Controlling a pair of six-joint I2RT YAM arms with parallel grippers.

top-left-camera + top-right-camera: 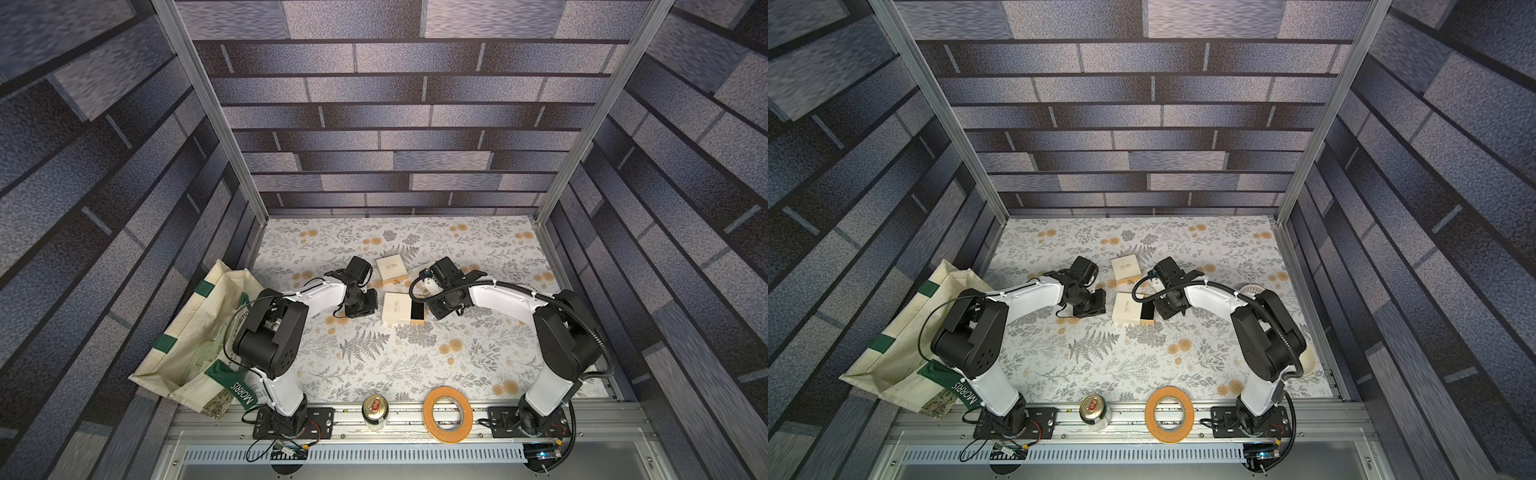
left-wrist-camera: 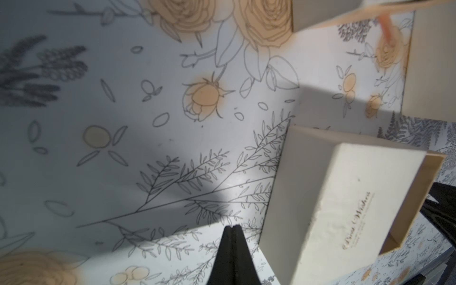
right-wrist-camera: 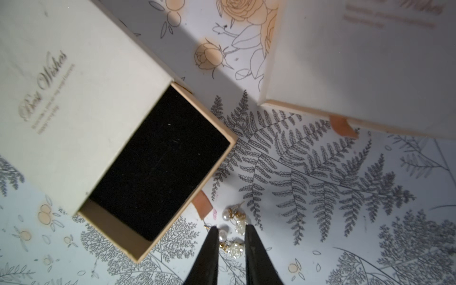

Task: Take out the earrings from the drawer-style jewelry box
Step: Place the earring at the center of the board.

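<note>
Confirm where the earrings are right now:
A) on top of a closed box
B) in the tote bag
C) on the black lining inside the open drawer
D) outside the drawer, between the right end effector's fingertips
D: the right wrist view shows the earrings beside the open drawer, whose black lining is bare, between the tips of the right end effector.

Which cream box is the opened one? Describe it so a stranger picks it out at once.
Near the middle of the floral table cover lie three cream boxes. The open box is the one nearest the can and tape roll. Unlike the closed boxes behind it, its drawer is slid out, showing black lining.
</note>
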